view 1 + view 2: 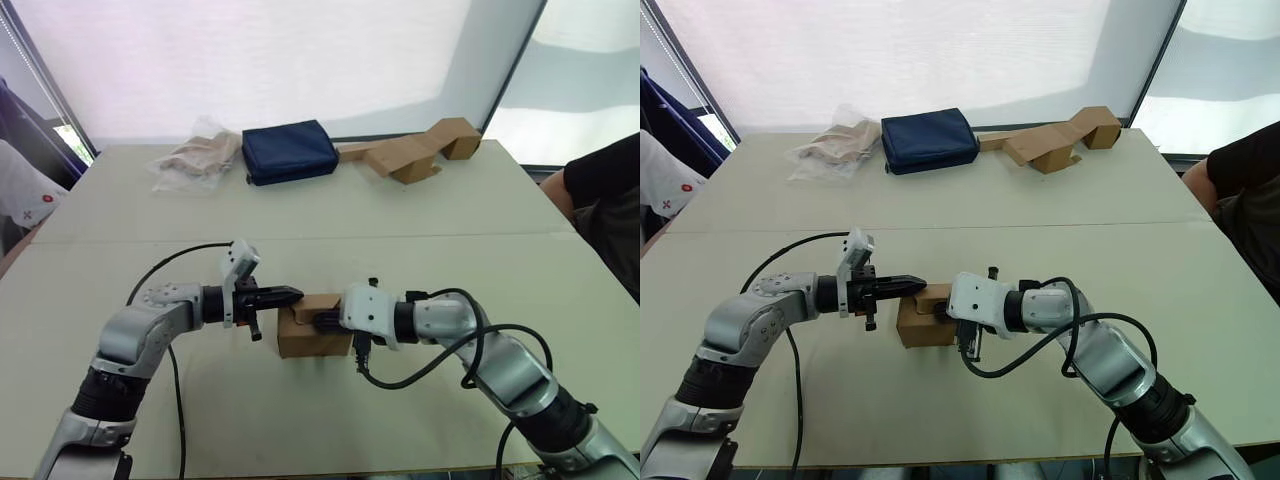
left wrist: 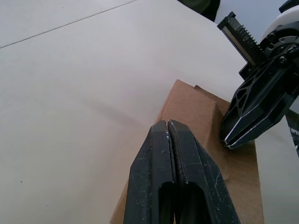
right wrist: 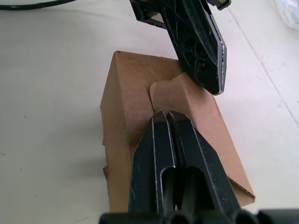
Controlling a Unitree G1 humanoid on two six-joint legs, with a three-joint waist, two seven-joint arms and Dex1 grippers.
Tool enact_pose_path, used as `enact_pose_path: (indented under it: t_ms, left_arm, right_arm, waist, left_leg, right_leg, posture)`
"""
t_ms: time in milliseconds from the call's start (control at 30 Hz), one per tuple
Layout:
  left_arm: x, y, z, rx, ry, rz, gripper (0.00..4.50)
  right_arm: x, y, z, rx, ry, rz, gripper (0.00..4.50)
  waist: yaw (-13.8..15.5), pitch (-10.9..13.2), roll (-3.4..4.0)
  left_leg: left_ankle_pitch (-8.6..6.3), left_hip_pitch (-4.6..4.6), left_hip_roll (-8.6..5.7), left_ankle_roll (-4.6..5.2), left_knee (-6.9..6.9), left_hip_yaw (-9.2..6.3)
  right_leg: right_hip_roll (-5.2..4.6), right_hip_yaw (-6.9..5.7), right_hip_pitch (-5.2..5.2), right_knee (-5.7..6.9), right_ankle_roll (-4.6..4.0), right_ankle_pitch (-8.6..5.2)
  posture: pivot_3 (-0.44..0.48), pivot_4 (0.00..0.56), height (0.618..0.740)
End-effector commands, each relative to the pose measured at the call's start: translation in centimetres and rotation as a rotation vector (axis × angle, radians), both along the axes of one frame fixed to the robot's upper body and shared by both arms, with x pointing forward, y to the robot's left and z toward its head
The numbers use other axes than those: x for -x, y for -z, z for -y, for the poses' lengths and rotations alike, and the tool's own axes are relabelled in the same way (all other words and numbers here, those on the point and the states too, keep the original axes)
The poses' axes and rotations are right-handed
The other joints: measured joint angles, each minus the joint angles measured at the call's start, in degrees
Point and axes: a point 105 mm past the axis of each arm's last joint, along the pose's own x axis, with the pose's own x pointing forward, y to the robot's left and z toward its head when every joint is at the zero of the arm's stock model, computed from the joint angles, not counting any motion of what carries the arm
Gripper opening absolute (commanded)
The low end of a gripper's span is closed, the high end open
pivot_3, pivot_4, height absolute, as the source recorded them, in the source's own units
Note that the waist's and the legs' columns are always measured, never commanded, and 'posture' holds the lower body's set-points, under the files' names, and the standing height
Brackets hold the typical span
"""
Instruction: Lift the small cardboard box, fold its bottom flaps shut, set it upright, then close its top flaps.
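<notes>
Both claws are pinched together with nothing caught between them. The left gripper [image 1: 290,294] has its two black fingers pressed flat against each other, tips resting over the top of the small cardboard box [image 1: 312,338]. The right gripper [image 1: 322,322] comes in from the opposite side, fingers also closed with no gap, its tips on the box's top near a curled bit of flap [image 3: 164,93]. In the right wrist view the left gripper's fingers [image 3: 201,42] lie across the far part of the box top, so the two claws nearly meet nose to nose above it.

The box sits on the table [image 1: 330,210], near the front edge and about in the middle, between the two arms. Its top looks folded down, though the flap edges are hard to make out under the fingers, and the underside is hidden, so I can't say how the bottom flaps stand. Can't see inside it either.

Further out, along the far edge of the table: a crinkly clear plastic bag [image 1: 196,157] with something tan inside that I can't identify, a navy blue pouch [image 1: 290,150] beside it, then a cluster of brown cardboard pieces [image 1: 415,150]. A person's arm in a dark sleeve [image 1: 605,190] is cut off at the right edge, and some white clothing [image 1: 25,185] at the left edge.
</notes>
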Motion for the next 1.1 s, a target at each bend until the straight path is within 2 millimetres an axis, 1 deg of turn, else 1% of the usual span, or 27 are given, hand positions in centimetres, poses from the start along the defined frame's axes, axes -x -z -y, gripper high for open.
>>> enact_pose_path:
  t_ms: [33, 233, 467, 767, 967, 1100]
  left_arm:
    - [0.2, -0.8, 0.2, 0.019, 0.011, 0.030, 0.01]
    - [0.1, -0.8, 0.2, 0.014, 0.001, 0.033, 0.01]
    - [-0.1, -0.9, 0.1, 0.022, -0.009, 0.035, 0.01]
    - [0.0, -1.1, 0.3, 0.031, -0.011, 0.032, 0.01]
    - [0.2, -1.0, 0.5, 0.031, -0.006, 0.028, 0.01]
    - [0.4, -0.7, 0.6, 0.017, 0.008, 0.026, 0.01]
  right_arm:
    - [-0.3, -0.4, 0.2, 0.004, 0.010, 0.027, 0.00]
    - [0.8, -1.6, -0.4, -0.085, -0.040, -0.027, 0.00]
    - [1.2, -1.5, -0.7, -0.086, -0.058, -0.043, 0.00]
    - [0.0, -0.2, -0.3, 0.014, -0.039, 0.021, 0.00]
    - [-0.7, -0.1, -0.1, 0.041, -0.025, 0.067, 0.00]
    - [-0.7, 0.0, -0.1, 0.042, -0.026, 0.069, 0.00]
  waist:
    - [0.0, 0.0, 0.00]
    - [0.0, 0.0, 0.00]
    - [0.0, 0.0, 0.00]
    - [0.0, 0.0, 0.00]
    - [0.0, 0.0, 0.00]
    - [0.0, 0.0, 0.00]
  left_leg:
    - [0.00, 0.00, 0.00, 0.00, 0.00, 0.00]
    - [0.00, 0.00, 0.00, 0.00, 0.00, 0.00]
    - [0.00, 0.00, 0.00, 0.00, 0.00, 0.00]
    - [0.00, 0.00, 0.00, 0.00, 0.00, 0.00]
    - [0.00, 0.00, 0.00, 0.00, 0.00, 0.00]
    - [0.00, 0.00, 0.00, 0.00, 0.00, 0.00]
  right_leg:
    - [0.00, 0.00, 0.00, 0.00, 0.00, 0.00]
    - [0.00, 0.00, 0.00, 0.01, 0.00, 0.00]
    - [-0.01, 0.00, 0.00, 0.00, 0.00, 0.00]
    - [0.00, 0.00, 0.00, 0.00, 0.00, 0.00]
    - [0.00, 0.00, 0.00, 0.00, 0.00, 0.00]
    - [0.00, 0.00, 0.00, 0.00, 0.00, 0.00]
  posture:
    - [0.000, 0.150, 0.740]
    - [0.000, 0.150, 0.740]
    - [0.000, 0.150, 0.740]
    - [0.000, 0.150, 0.740]
    - [0.000, 0.150, 0.740]
    - [0.000, 0.150, 0.740]
